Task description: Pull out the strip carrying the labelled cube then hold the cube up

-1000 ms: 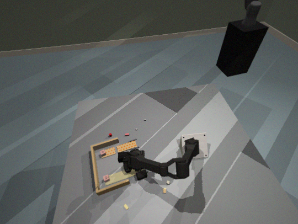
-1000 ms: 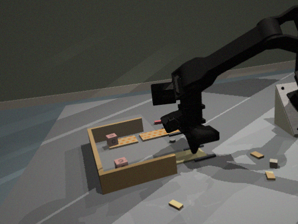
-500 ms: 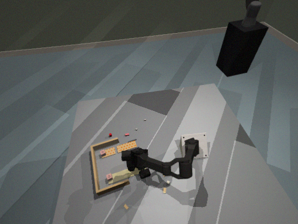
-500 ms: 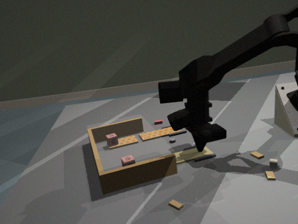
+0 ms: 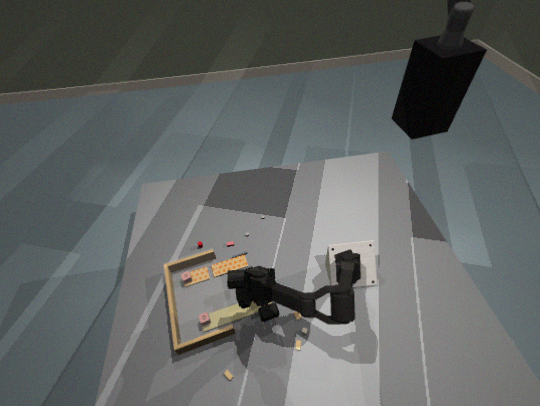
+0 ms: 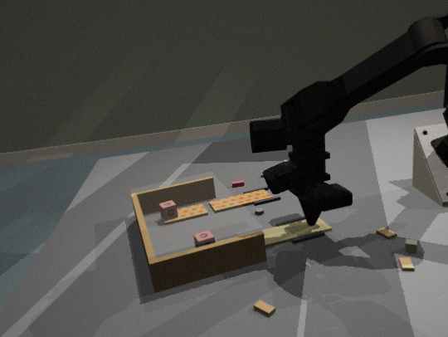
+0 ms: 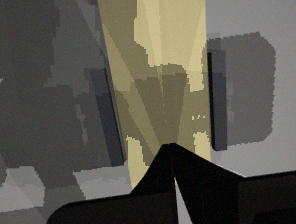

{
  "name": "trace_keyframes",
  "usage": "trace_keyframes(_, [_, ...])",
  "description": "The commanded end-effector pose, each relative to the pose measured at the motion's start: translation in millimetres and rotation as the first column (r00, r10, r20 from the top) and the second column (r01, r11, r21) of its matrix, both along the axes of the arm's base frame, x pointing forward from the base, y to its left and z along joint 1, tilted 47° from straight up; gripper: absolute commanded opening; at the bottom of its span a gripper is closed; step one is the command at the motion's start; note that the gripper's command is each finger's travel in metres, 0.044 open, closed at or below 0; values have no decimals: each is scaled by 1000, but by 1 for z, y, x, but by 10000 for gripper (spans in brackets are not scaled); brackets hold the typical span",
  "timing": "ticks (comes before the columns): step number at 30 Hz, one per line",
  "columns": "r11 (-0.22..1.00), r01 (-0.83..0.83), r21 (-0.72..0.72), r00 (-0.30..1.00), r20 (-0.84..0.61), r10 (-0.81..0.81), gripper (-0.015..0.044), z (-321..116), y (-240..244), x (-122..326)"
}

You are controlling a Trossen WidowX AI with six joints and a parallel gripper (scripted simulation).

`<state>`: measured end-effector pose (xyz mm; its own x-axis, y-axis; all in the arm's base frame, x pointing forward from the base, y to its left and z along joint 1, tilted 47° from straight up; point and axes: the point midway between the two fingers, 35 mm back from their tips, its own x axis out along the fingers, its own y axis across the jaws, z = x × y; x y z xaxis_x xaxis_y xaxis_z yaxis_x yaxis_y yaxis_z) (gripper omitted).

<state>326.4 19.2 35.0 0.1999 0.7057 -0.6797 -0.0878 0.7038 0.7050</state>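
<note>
A plain yellow strip [image 5: 225, 315] [image 6: 282, 233] [image 7: 170, 30] looks unbroken and runs out of the open side of the wooden frame. A pink cube [image 5: 204, 317] [image 6: 204, 237] with a ring mark sits at its far end, partly behind the near wall in the exterior view. My gripper [image 6: 314, 224] [image 7: 169, 150] is shut and empty, fingertips down at the strip's near end; whether they touch it is unclear. An orange-dotted strip lies in two pieces, a short one [image 5: 200, 276] [image 6: 192, 212] and a longer one [image 5: 230, 265] [image 6: 241, 200], with a gap between. Another ring-marked pink cube [image 5: 186, 277] [image 6: 168, 211] is on the short piece.
The wooden frame [image 5: 172, 310] [image 6: 207, 263] has walls on three sides. Dark low rails [image 6: 309, 237] [image 7: 218, 100] flank the yellow strip. A red ball [image 5: 200, 244], a red block [image 5: 230, 244] [image 6: 237, 183], a grey cube [image 5: 305, 330] [image 6: 411, 245] and wooden chips [image 5: 228, 375] [image 6: 264, 307] lie outside.
</note>
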Motion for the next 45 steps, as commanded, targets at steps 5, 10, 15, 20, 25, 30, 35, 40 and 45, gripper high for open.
trace_keyframes(5, [1000,-10,5,1000,-17,10,0,-6,5,-18])
trace_keyframes(10, [1000,-10,5,1000,-17,10,0,-7,5,-25])
trace_keyframes(15, [1000,-10,5,1000,-18,10,0,-9,6,-32])
trace_keyframes(20, [1000,-10,5,1000,-18,10,0,-10,6,-39])
trace_keyframes(25, [1000,-10,5,1000,-18,10,0,-12,6,-47])
trace_keyframes(30, [1000,-10,5,1000,-19,10,0,-13,7,-54])
trace_keyframes(35, [1000,-10,5,1000,-19,10,0,-15,7,-62])
trace_keyframes(40, [1000,-10,5,1000,-20,10,0,-16,8,-69])
trace_keyframes(45, [1000,-10,5,1000,-20,10,0,-18,8,-77])
